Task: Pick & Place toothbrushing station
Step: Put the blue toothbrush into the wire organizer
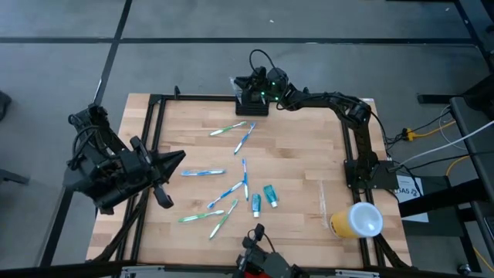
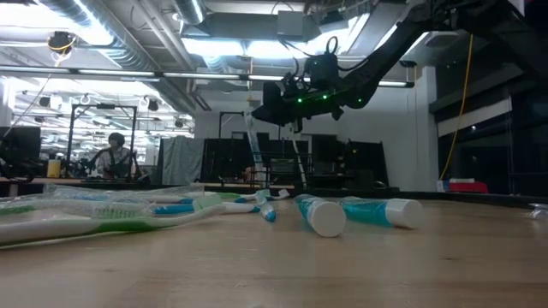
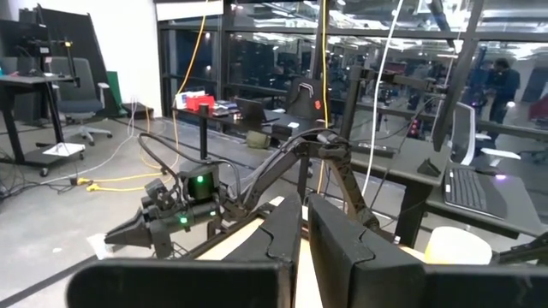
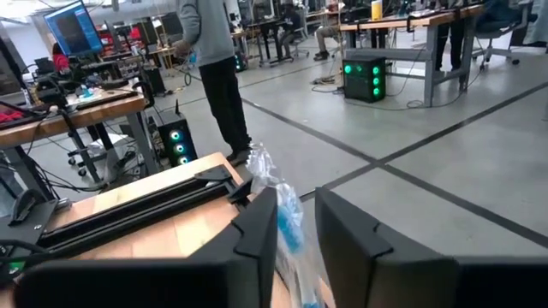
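Hovering: right tool point(image 1: 245, 91) over holder point(image 1: 252, 104) at desk point(image 1: 301, 154) far edge, fingers parted with a toothbrush point(image 4: 287, 224) between them, grip unclear | left tool point(image 1: 174, 161) clenched, at left edge, empty.

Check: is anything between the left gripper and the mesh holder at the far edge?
Yes. Two toothbrushes lie on the table between the left gripper and the holder; the right gripper hangs over it.
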Available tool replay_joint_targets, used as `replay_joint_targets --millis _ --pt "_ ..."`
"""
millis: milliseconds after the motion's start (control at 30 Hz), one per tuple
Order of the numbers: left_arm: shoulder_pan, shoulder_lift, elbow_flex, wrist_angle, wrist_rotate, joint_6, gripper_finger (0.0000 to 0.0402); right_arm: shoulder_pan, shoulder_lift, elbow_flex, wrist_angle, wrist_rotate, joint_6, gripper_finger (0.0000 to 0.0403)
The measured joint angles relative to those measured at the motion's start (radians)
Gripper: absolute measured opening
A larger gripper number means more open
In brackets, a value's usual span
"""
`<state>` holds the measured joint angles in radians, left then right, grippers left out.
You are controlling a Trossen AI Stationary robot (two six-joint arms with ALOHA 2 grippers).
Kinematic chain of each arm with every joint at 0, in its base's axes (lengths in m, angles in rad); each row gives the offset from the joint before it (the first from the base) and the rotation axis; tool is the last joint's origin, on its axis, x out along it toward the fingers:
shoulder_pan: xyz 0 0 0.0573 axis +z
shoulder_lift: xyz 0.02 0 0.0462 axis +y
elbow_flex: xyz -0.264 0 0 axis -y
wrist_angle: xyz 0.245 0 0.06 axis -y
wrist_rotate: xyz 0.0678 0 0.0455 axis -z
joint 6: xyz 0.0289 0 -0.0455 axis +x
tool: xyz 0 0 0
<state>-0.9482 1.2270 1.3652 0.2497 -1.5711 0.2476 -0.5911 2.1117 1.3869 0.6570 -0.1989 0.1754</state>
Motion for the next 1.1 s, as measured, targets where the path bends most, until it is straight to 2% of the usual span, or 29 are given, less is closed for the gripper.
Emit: replay_joint_targets --millis 300,500,733,833,1000,1100 --pt "0.000 0.000 0.000 0.000 0.000 0.001 0.0019 0.000 -0.002 0.000 -0.051 0.049 0.000 0.0124" --pt "0.000 0.000 0.000 0.000 0.000 0.001 0.0019 -0.002 -0.025 0.000 -0.042 0.085 -0.006 0.0128" --pt "-0.006 0.000 0.000 -0.002 0.000 0.000 0.0019 -0.008 -0.099 0.000 -0.029 0.065 -0.029 0.0128" --pt "-0.007 0.000 0.000 -0.025 0.000 0.000 0.0019 -0.008 -0.142 0.000 -0.046 -0.056 -0.002 0.0129" --pt "-0.015 0.000 0.000 -0.093 0.000 0.000 0.0019 0.005 -0.257 0.000 -0.118 -0.353 0.055 0.0124" --pt "-0.014 0.000 0.001 -0.147 0.000 -0.010 0.0019 0.041 -0.345 0.001 -0.290 -0.454 0.038 0.0118"
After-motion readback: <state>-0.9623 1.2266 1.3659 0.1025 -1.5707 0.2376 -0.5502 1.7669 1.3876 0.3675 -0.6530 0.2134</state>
